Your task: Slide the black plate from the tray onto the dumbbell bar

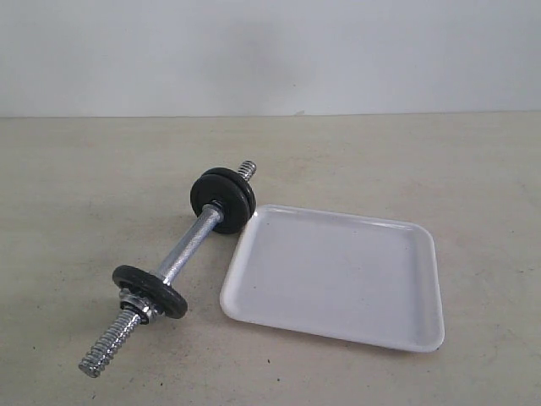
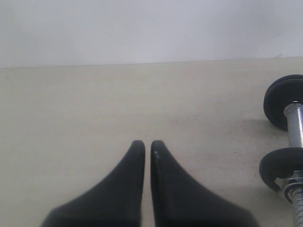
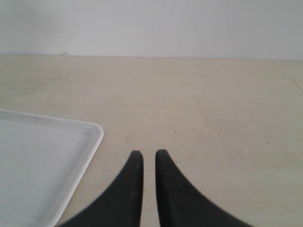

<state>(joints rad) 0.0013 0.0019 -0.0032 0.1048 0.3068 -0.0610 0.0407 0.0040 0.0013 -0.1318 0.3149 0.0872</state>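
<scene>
Left gripper (image 2: pixel 147 144) closed, empty, right gripper (image 3: pixel 149 154) closed beside tray (image 3: pixel 96 137)

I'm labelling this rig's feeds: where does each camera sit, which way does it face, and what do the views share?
Exterior view: off the arms, looking obliquely down on the table, dumbbell bar and tray; no robot part shows.
Left wrist view: on the left arm, looking out past the shut left gripper; dumbbell bar partly visible.
Right wrist view: on the right arm, looking out past the shut right gripper; tray corner visible.
Shared: exterior and left wrist, the bar; exterior and right wrist, the tray.
</scene>
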